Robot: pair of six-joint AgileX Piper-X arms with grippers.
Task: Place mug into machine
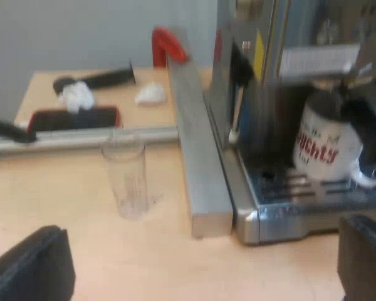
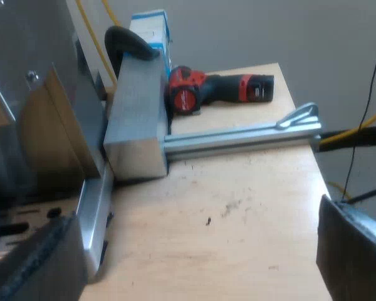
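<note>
L gripper (image 1: 197,266): jaws wide apart, nothing btwn them, touching nothing; it hangs over the wooden table (image 1: 62,207) just off the espresso machine (image 1: 282,75) front corner. The mug (image 1: 323,147), white w/ red lettering, stands upright on the machine's drip tray (image 1: 301,188), under the brew head. The dark holder handle (image 1: 363,116) w/ red end is just beside it; can't tell if they touch. Measuring glass (image 1: 128,179) stands upright on the table near the machine, apart from a metal beam (image 1: 197,157) lying along the machine's side. R gripper (image 2: 191,251): jaws wide apart too, empty, over bare table beside the machine's side. A red-black drill (image 2: 219,91) lies past the beam, well apart from the machine.
</note>
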